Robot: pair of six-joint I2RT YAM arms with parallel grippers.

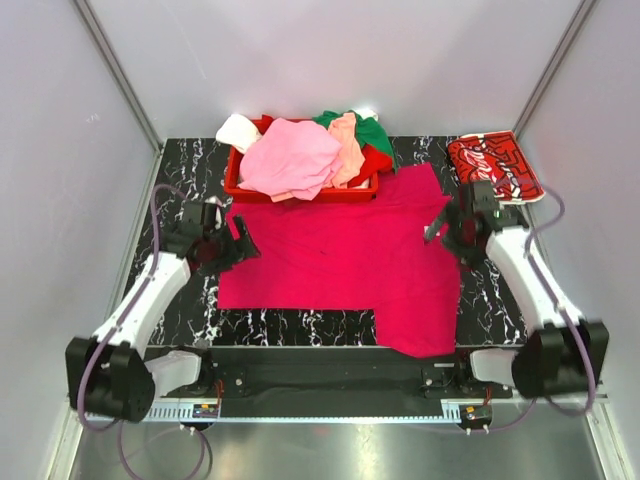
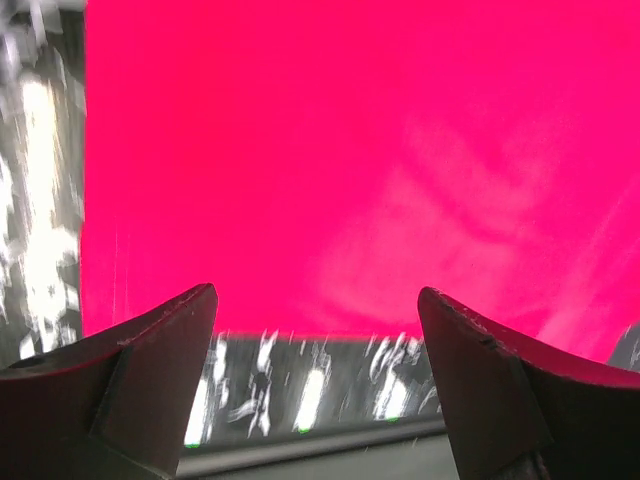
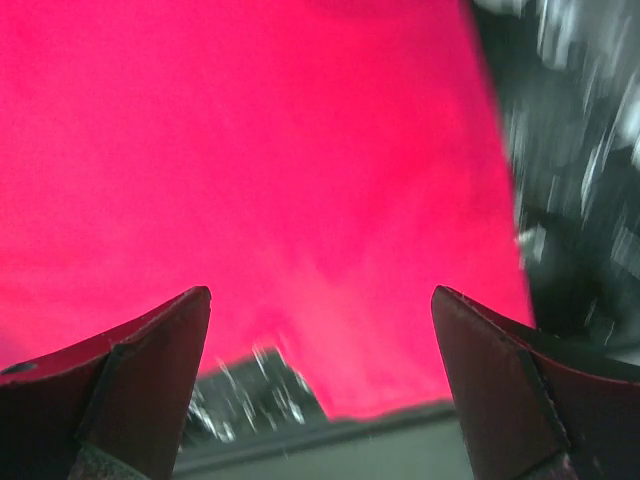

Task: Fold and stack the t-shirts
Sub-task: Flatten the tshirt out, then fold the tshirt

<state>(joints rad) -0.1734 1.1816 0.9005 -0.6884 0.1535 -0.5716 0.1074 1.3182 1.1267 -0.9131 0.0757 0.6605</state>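
left gripper [image 1: 232, 246]: at left edge of the magenta tee, jaws spread wide, nothing held; wrist view [image 2: 315, 295] shows cloth under the open fingers
table [image 1: 185, 180]: black marble pattern
white tee [image 1: 238, 130]: hangs over far-left corner of basket
basket [image 1: 300, 190]: red plastic, far centre, touching the magenta tee's far edge
pink tee [image 1: 290, 155]: heaped on top in basket
magenta tee [image 1: 340, 260]: spread flat mid-table, near-right part reaches the table's near edge
peach tee [image 1: 347, 145]: in basket, right of pink
green tee [image 1: 374, 130]: basket far-right
right gripper [image 1: 440, 222]: at the magenta tee's right side, jaws wide, empty [image 3: 320, 292]
Coca-Cola tee [image 1: 493, 165]: folded, far-right corner
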